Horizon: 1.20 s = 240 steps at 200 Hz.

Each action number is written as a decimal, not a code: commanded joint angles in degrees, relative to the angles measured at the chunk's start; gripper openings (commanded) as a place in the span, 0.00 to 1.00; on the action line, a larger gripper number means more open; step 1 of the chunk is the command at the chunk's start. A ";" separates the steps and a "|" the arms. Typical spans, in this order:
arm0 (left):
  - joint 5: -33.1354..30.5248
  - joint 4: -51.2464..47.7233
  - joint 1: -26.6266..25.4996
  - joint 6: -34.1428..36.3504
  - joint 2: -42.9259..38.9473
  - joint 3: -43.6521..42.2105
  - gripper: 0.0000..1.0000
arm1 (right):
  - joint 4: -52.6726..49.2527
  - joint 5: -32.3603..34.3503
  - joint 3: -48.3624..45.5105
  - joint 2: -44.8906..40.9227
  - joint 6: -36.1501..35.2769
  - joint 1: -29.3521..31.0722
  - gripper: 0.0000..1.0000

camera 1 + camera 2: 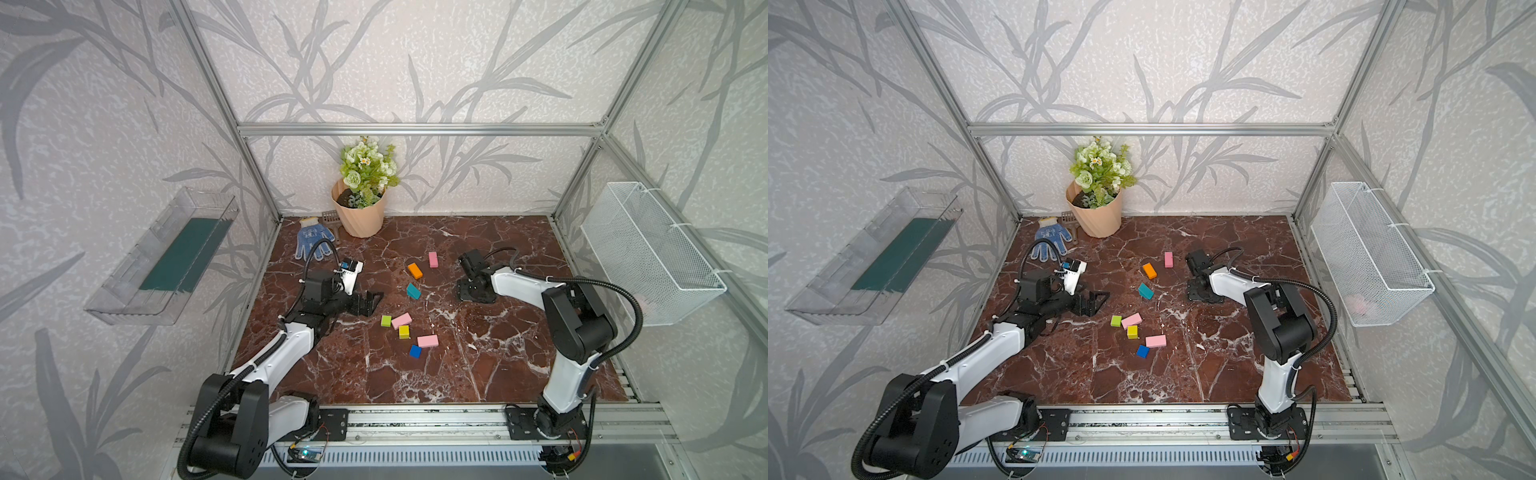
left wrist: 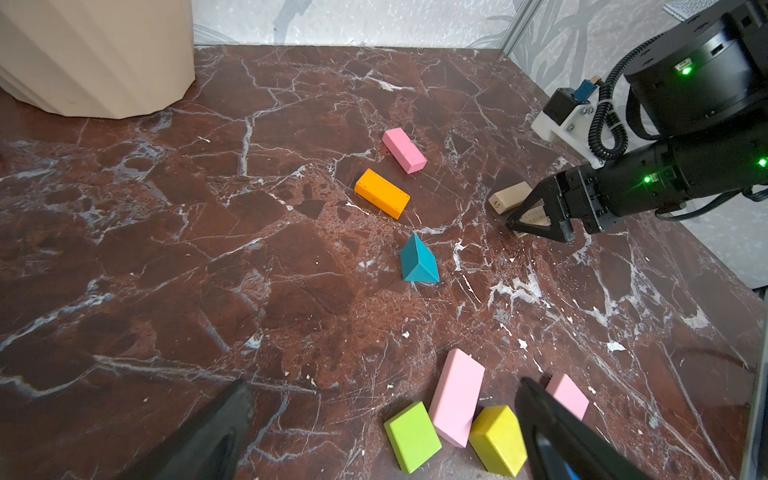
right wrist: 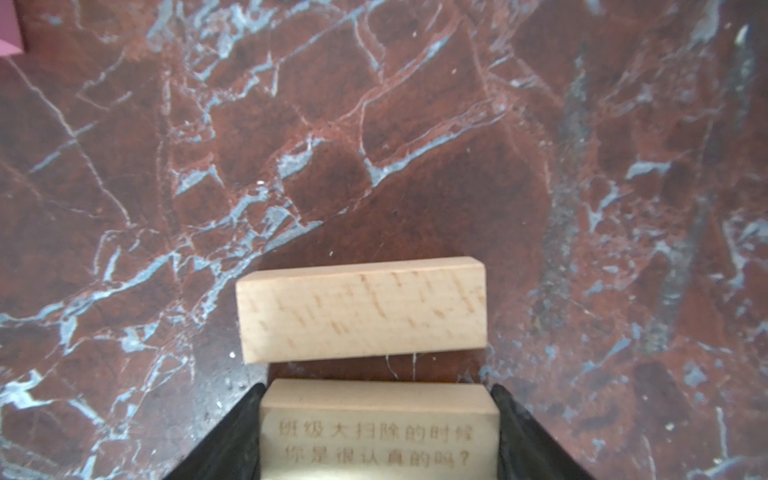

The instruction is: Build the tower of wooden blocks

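Currently no tower stands and nothing is stacked. The right gripper (image 3: 378, 388) clamps an engraved plain-wood block (image 3: 379, 432) by its ends, right of the tabletop (image 1: 498, 353) centre, just beside a second plain-wood block (image 3: 361, 309). The left gripper (image 1: 369, 303) is spread wide, empty. Painted blocks (image 1: 414, 270), matte and sharp-edged, lie loose mid-tabletop.

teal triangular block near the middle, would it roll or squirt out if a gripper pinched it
The teal triangular wooden block lies on a flat face, ridge up, so it probably slides rather than rolls when pushed. Its sloped painted sides would likely squeeze it out of a pinch; the flat triangular ends look safer.
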 commanded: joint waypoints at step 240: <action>-0.22 0.24 -0.36 1.65 -0.60 0.30 0.99 | -4.54 0.02 4.33 4.37 -1.29 -0.59 0.64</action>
